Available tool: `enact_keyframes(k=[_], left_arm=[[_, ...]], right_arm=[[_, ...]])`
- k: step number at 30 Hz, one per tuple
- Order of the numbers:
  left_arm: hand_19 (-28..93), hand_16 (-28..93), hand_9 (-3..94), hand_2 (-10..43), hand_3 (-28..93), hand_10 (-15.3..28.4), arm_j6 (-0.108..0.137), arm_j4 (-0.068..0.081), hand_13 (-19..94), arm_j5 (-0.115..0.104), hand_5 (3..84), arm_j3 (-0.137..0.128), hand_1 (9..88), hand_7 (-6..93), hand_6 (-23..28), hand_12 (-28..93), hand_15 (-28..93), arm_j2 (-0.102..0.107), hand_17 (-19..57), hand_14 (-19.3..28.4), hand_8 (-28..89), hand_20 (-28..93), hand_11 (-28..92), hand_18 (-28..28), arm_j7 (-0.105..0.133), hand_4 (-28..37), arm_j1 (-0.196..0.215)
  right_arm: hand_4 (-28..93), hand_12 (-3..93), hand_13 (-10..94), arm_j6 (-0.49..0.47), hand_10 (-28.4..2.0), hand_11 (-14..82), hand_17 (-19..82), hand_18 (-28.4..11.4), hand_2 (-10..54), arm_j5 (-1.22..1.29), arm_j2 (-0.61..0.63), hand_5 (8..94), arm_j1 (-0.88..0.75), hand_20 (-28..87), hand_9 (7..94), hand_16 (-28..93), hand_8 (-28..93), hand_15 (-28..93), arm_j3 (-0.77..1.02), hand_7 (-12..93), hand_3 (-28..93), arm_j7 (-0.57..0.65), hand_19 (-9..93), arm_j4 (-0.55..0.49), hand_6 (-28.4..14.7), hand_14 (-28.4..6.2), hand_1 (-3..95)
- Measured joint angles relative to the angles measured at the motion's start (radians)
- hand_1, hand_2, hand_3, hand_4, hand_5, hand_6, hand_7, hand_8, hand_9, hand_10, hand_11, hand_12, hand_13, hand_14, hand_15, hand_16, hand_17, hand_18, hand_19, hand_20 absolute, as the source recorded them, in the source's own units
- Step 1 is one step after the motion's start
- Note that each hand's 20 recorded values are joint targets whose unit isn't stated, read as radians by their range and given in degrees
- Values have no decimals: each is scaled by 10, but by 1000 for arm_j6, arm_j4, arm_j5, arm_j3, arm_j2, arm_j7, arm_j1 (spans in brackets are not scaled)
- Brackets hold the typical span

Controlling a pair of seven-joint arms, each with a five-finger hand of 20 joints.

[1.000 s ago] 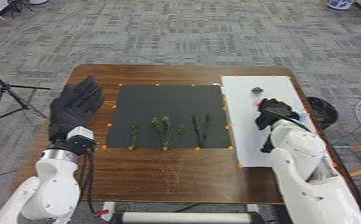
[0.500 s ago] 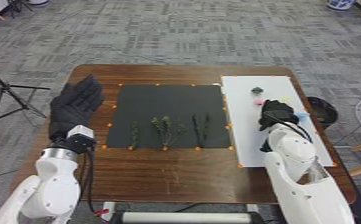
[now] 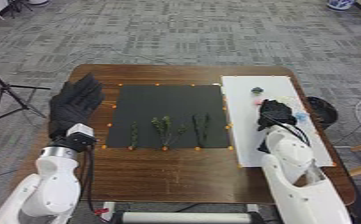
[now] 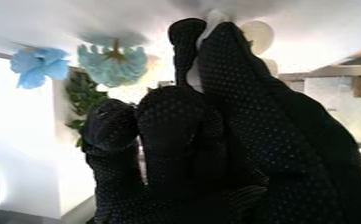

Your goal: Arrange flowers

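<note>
White arms, black dotted gloves.

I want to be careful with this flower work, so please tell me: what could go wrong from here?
The right hand is low over the white sheet, close to the pink flower and the blue flower, so it might nudge or flatten one.

The thin green stems lie near each other on the black mat; a hand coming down there could perhaps disturb their spacing.

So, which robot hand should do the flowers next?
Probably the right robot hand: it's over the white sheet, near the blue flower. The left robot hand is to the left of the black mat.
</note>
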Motion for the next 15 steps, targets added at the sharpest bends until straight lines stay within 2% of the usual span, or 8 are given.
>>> enact_keyframes(k=[6,11,15], left_arm=[[347,-33,348,142,714,134,1,-3,255,0,452,-41,258,121,83,80,207,-17,-63,143,-95,79,186,141,0,-283,25],[347,-33,348,142,714,135,4,-21,255,0,451,-89,258,121,82,80,208,-30,-64,143,-95,79,185,141,5,-283,71],[347,-33,348,141,714,135,7,-35,256,1,451,-133,258,121,82,80,208,-42,-64,143,-95,79,186,141,9,-283,118]], right_arm=[[-243,456,738,64,-85,144,457,-205,-95,19,6,733,-6,396,826,343,74,709,-45,318,693,-61,927,-82,-14,-69,619],[-245,459,734,161,-84,143,451,-200,-95,20,8,729,39,396,821,344,73,708,-138,323,695,-190,925,-106,-11,-66,615],[-245,456,732,147,-80,144,449,-198,-95,111,-42,723,110,397,820,345,68,707,-185,332,696,-276,923,-75,-9,-66,613]])
